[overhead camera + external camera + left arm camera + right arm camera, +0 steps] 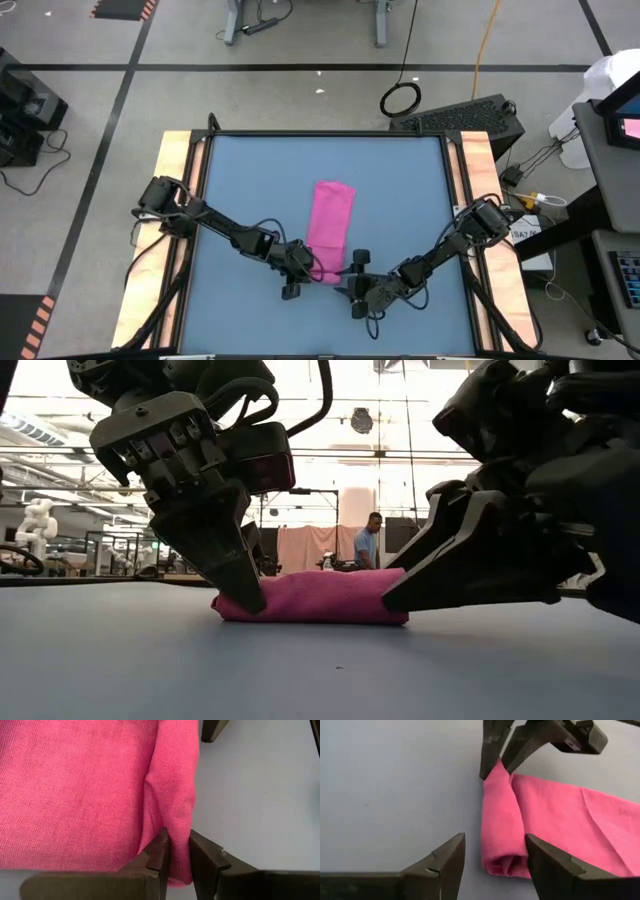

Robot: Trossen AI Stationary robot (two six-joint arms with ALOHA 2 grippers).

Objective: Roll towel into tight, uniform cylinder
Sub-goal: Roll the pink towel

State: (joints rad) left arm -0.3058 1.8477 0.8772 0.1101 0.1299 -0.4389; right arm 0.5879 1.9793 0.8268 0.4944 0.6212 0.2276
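- Magenta towel (331, 228) lies partly rolled mid-table, blue tabletop (240, 180) bare around it.
- Left gripper (178, 851) pinches the rolled edge's corner.
- Right gripper (495, 852), spread wide, straddles the roll's other end, holding nothing.

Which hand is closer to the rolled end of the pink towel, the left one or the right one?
Left. The left hand pinches the rolled end of the towel; the right hand sits open beside that end, not gripping it.

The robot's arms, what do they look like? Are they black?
Yes. Both arms are dark, nearly black, built from jointed segments with thin black cables looping alongside. The left gripper and right gripper each end in two dark, wedge-shaped fingers tapering to narrow tips. No markings show.
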